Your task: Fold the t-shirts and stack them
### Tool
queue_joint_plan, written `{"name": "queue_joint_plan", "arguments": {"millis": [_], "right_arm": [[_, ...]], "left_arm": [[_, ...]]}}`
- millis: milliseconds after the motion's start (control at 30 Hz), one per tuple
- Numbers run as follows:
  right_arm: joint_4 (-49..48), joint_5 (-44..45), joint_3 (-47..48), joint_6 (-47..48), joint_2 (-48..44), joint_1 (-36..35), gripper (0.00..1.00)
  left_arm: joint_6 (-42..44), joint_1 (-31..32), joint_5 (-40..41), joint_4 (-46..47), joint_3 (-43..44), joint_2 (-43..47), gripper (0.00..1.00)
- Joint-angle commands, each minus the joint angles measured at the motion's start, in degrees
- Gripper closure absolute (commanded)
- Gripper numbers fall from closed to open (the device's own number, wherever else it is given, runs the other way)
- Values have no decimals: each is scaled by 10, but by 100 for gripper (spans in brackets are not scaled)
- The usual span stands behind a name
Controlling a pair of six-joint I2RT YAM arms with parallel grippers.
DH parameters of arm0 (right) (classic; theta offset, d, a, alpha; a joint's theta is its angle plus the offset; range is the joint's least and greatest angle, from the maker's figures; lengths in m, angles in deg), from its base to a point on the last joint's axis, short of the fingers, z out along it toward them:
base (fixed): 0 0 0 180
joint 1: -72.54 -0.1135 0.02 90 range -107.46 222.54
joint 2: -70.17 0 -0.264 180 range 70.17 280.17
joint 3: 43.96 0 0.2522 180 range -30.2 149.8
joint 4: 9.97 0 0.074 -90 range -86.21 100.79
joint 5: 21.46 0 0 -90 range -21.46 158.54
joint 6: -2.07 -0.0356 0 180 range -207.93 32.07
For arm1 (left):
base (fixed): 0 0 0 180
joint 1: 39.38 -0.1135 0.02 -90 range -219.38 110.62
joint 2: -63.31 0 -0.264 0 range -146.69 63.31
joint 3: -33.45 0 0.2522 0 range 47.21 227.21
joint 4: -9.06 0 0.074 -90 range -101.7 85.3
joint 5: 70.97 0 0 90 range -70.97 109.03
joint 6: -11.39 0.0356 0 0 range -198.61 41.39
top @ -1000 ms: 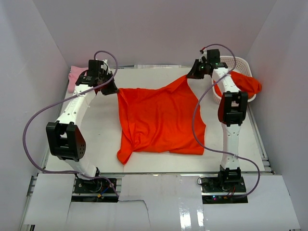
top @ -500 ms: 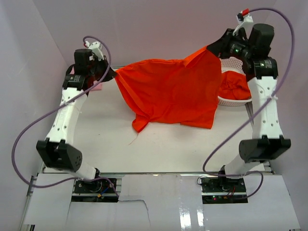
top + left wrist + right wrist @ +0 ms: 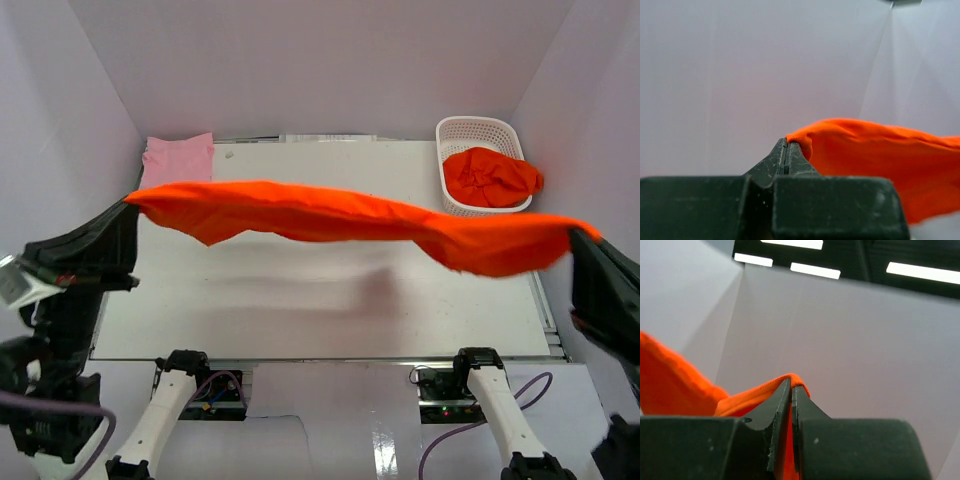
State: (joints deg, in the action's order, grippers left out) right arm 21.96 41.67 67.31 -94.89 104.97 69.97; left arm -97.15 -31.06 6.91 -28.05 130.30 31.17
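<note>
**One shirt stretched between my two claws**

From above: my left claw (image 3: 128, 207) and my right claw (image 3: 582, 236) hold the orange t-shirt (image 3: 330, 215) up as a long band, well above the table (image 3: 300, 300); each claw grips one end; the cloth dips lower toward the right. The pink t-shirt (image 3: 178, 158) lies flat at the far left corner; a crumpled orange t-shirt (image 3: 492, 176) sits in the white basket (image 3: 478, 127) at the far right.

Left wrist: my fingers are pressed together on a fold of the orange t-shirt's edge; the rest spreads off to the right.

Right wrist: my fingertips pinch another orange edge between them; the cloth falls away to the left.
</note>
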Motion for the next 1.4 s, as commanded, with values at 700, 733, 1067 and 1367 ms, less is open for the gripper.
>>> {"name": "queue_joint_plan", "arguments": {"millis": [700, 733, 1067, 1367], "right_arm": [[-113, 122, -446, -150, -113, -10, 92], [-118, 120, -472, -152, -106, -10, 92], [-251, 78, -556, -162, 131, -12, 92], [-281, 28, -362, -140, 448, -12, 92]], "left_arm": [[-150, 8, 60, 1, -341, 80, 100], [-152, 8, 69, 12, -360, 69, 100], [-152, 7, 145, 200, -437, -218, 100], [-106, 8, 163, 285, -291, -469, 100]]}}
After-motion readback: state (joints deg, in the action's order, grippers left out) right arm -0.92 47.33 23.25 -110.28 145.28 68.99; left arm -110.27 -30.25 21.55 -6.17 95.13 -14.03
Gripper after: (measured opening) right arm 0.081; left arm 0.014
